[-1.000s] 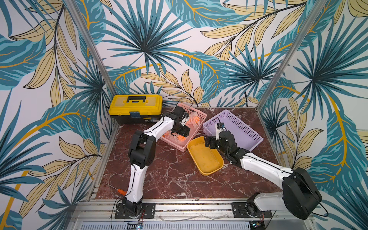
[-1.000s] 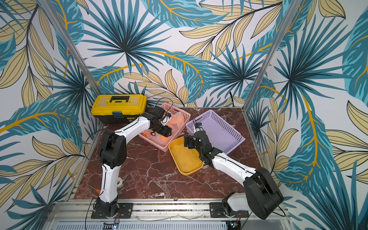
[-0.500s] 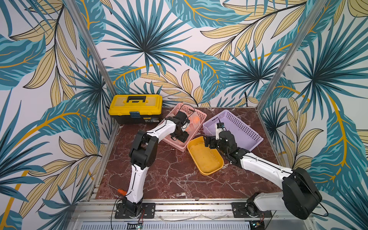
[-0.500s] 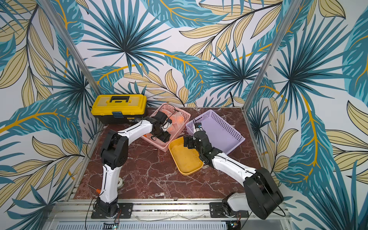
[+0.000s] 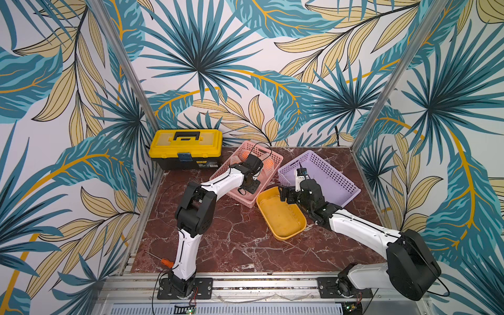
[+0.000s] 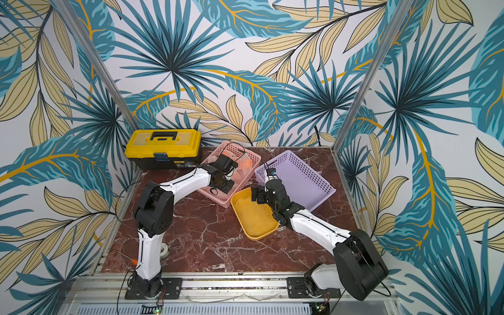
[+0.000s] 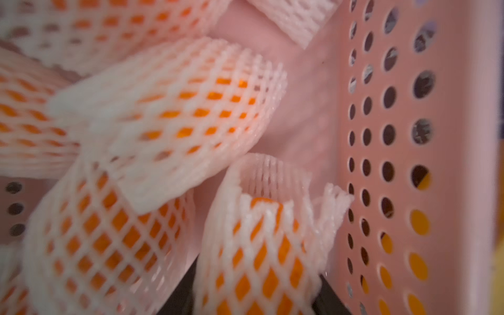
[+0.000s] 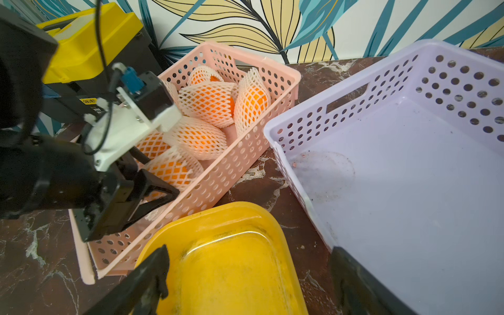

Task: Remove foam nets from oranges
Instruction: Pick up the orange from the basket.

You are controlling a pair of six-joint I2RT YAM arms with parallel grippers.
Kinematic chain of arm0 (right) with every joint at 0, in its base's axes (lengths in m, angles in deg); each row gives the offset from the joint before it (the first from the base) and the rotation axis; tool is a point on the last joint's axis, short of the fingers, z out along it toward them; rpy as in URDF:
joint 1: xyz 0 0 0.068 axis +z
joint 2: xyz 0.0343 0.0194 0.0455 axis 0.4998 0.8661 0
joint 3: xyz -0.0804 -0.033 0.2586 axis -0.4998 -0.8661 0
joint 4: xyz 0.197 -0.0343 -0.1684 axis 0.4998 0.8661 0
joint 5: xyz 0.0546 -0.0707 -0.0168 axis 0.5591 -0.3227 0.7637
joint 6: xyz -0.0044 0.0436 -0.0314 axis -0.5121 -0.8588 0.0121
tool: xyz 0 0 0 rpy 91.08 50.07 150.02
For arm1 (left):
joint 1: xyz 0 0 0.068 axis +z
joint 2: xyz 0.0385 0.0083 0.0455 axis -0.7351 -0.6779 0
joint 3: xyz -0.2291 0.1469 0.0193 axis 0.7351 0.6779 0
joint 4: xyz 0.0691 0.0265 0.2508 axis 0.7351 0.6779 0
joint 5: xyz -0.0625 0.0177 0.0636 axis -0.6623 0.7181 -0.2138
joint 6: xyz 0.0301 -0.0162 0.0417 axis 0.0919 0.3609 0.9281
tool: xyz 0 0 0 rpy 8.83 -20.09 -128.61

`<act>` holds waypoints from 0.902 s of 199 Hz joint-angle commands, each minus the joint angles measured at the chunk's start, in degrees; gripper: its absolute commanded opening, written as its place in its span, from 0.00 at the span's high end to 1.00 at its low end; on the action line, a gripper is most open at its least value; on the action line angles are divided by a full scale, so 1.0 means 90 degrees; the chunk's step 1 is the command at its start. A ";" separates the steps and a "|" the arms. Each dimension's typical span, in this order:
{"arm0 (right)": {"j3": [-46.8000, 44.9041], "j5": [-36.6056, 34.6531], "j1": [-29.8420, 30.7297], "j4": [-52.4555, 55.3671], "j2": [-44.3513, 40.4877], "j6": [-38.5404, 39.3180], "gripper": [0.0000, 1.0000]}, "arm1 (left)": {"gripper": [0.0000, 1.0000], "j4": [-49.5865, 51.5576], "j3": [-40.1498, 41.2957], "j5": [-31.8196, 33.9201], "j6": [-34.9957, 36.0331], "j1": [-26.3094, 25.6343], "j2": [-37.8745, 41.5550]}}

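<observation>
Several oranges (image 8: 207, 102) in white foam nets (image 8: 196, 136) lie in the pink basket (image 8: 218, 185). My left gripper (image 8: 163, 174) reaches into the basket's near end. Its dark fingers (image 7: 180, 294) press on both sides of one netted orange (image 7: 253, 259), right beside the basket's perforated wall (image 7: 395, 163). More netted oranges (image 7: 103, 240) crowd against it. In a top view the left gripper (image 5: 255, 186) is mostly hidden by its wrist. My right gripper (image 8: 249, 256) hangs open and holds nothing, above the yellow tray (image 8: 231, 286); a top view shows this gripper (image 5: 285, 195) too.
A purple basket (image 5: 335, 191) sits right of the tray, with only a few specks on its floor (image 8: 409, 191). A yellow toolbox (image 5: 186, 144) stands at the back left. An orange-handled screwdriver (image 5: 166, 263) and a tape roll (image 6: 164, 249) lie by the left arm's base.
My left gripper has moved toward the basket's near end and its jaws have narrowed onto a netted orange. The right arm has stayed still.
</observation>
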 commanded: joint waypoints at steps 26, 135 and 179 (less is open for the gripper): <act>-0.0191 -0.0027 0.0023 -0.0234 -0.0111 0.0086 0.07 | 0.57 -0.1638 0.1322 0.0502 -0.0425 0.0018 0.1810; -0.0354 0.0925 0.0057 -0.0774 -0.0241 -0.0053 0.07 | 0.56 -0.3933 0.6060 0.1280 -0.2848 -0.1369 0.6140; -0.0268 0.1091 0.0302 -0.0496 -0.0207 -0.0135 0.07 | 0.55 -0.3978 0.7578 0.1297 -0.4294 -0.2170 0.6696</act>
